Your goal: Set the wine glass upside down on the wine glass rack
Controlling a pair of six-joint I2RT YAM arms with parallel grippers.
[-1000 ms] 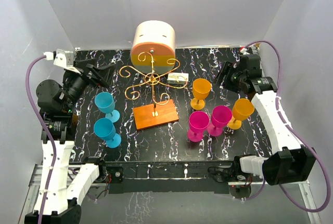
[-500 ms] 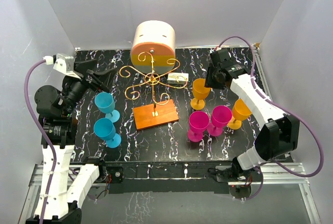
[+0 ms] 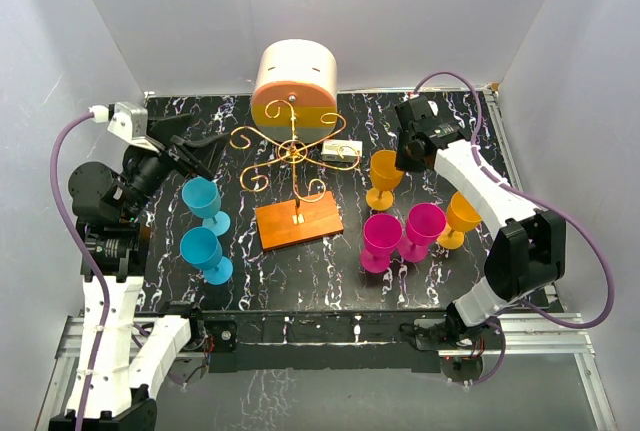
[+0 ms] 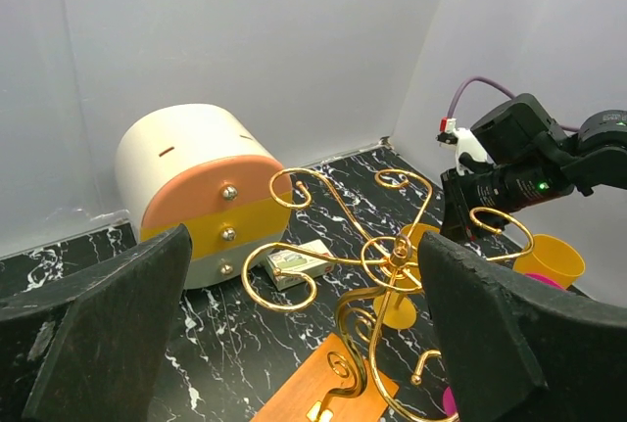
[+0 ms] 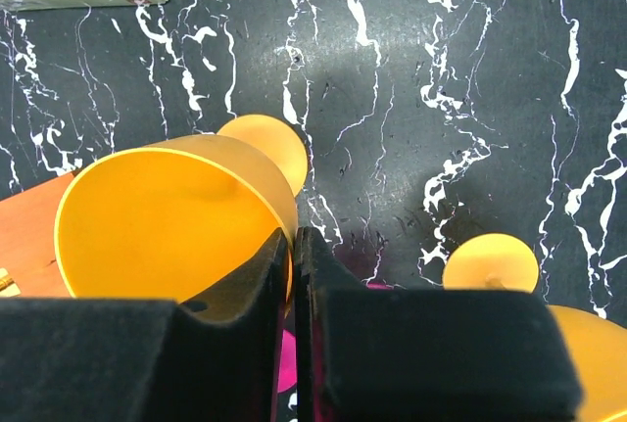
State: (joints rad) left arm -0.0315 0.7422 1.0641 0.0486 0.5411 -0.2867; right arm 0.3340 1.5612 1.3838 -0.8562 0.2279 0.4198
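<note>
The wine glass (image 3: 385, 173) my right gripper (image 3: 402, 159) works on is orange and stands upright, right of the wine glass rack (image 3: 292, 156). In the right wrist view the right gripper (image 5: 293, 238) is shut on the rim of this wine glass (image 5: 167, 216), one finger inside the bowl and one outside. The rack is thin gold wire with curled arms on an orange base (image 3: 298, 221); no glass hangs on it. My left gripper (image 3: 195, 141) hovers left of the rack, above the blue glasses. Seen from its own wrist, the left gripper (image 4: 304, 329) is wide open and faces the rack (image 4: 392, 256).
A second orange glass (image 3: 462, 216) and two magenta glasses (image 3: 381, 239) (image 3: 424, 226) stand close to the held glass. Two blue glasses (image 3: 203, 201) (image 3: 205, 251) stand at the left. A cream-and-orange cylinder (image 3: 294, 81) and a small box (image 3: 341, 149) sit behind the rack.
My right arm swung in from the back right corner to the orange glass, and its jaws closed on the rim. The left arm barely moved.
</note>
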